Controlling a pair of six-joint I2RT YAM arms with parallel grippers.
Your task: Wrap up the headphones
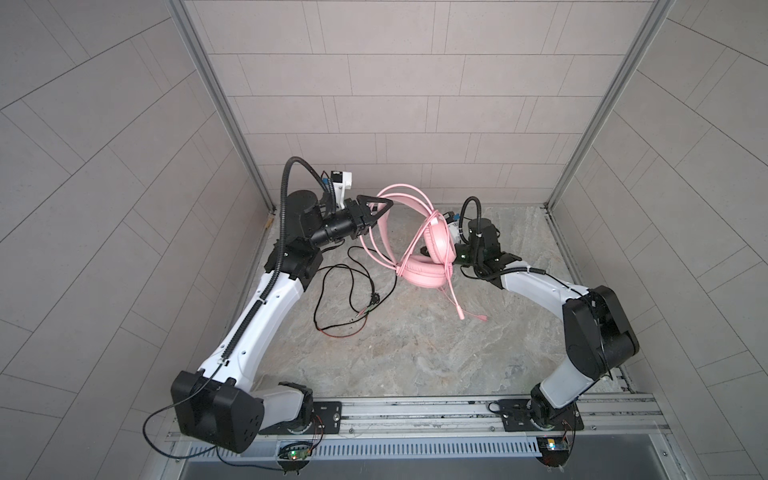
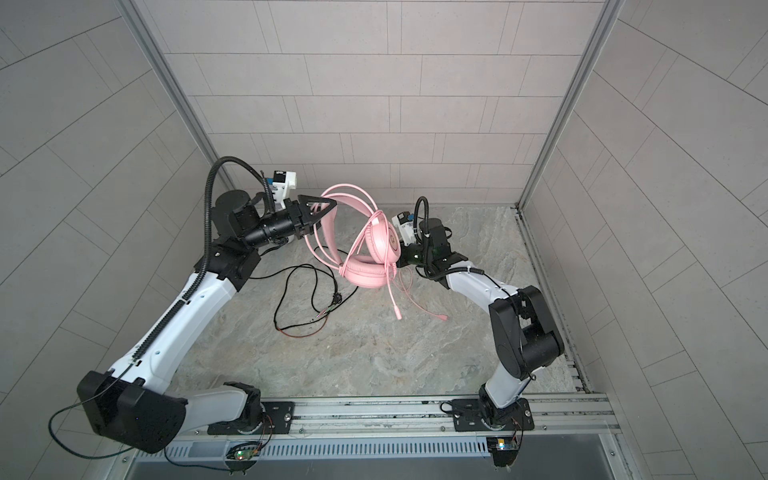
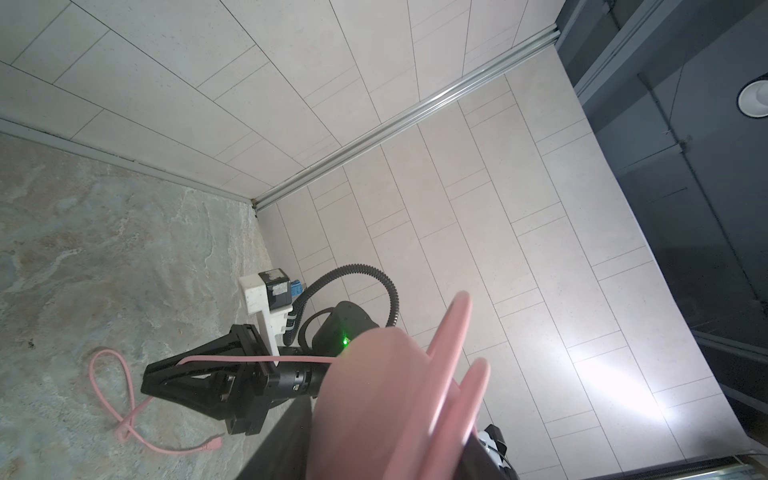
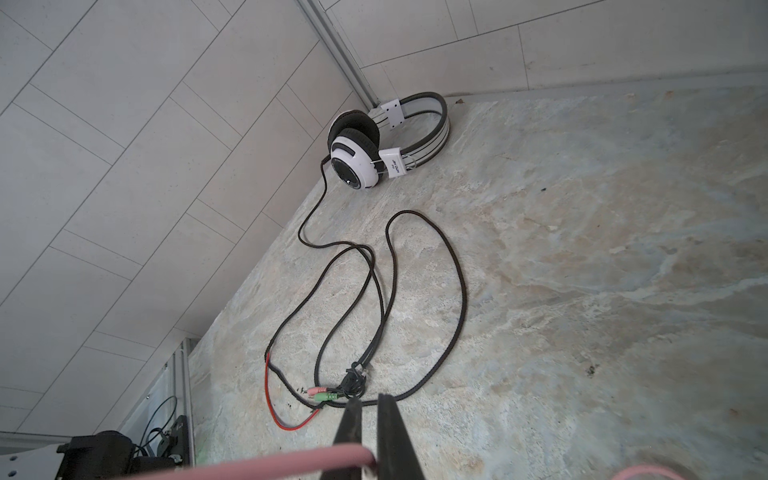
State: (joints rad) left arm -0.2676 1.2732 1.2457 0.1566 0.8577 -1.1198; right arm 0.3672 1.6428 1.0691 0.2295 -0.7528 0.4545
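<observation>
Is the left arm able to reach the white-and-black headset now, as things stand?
Probably not yet. The left gripper is shut on the pink headset, so it is busy. The white-and-black headset lies uncovered in a corner of the table.

Txt on white headset: illegible.

Both top views look steeply down over the whole table from its front. Each wrist camera sits low, facing across toward the other side.
</observation>
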